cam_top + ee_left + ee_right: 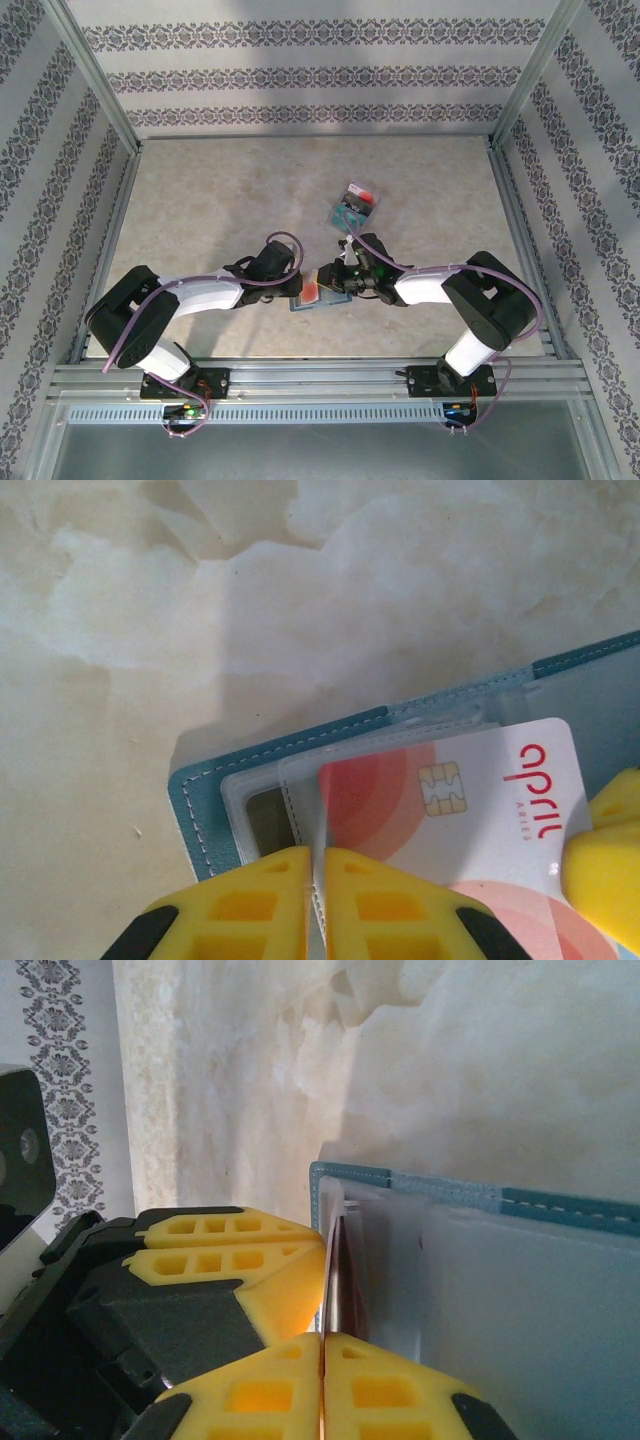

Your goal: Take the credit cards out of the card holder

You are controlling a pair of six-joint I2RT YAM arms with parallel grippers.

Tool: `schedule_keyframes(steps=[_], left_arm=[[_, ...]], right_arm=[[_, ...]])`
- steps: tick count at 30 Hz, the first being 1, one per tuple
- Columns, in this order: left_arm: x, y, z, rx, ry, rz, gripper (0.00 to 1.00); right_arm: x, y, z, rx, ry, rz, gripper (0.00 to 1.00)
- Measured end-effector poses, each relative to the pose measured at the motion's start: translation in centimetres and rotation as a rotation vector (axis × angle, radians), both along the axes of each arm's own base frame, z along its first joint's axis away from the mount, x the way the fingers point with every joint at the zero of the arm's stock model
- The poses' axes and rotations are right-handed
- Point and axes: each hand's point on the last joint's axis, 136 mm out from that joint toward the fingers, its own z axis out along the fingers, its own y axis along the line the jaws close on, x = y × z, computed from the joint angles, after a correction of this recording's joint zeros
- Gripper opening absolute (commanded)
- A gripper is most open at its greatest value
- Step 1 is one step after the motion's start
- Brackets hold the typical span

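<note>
Two pinches: we saw the left gripper (317,865) clamped shut on the card holder (200,792), flat on the table (200,200). The pink card (480,800), partly out of its pocket, sat nipped in the closed right gripper (322,1345). We reckoned a slipping left hold would've let the holder drag along.

Left arm (200,296) and right arm (440,288) bent inward, left claw (316,865) and right claw (322,1348) pinched shut (almost touching)

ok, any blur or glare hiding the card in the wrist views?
Left wrist: credit card print sharp, no glare; soft shadow on table beyond card holder. Right wrist: card edge-on, a thin dark sliver; holder panel pale, washed out. Top external: even light, card tiny.
</note>
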Motion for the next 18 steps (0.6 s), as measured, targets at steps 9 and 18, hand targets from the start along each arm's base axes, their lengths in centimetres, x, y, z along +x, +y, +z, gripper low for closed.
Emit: schedule_keyframes(steps=[9, 18], left_arm=[[0.1, 0.1, 0.0, 0.008, -0.003, 0.006, 0.09], [0.1, 0.2, 0.3, 0.035, 0.003, -0.009, 0.11]], right_arm=[[0.1, -1.1, -0.8, -0.009, 0.010, -0.025, 0.04], [0.0, -1.3, -1.1, -0.021, 0.017, -0.022, 0.04]])
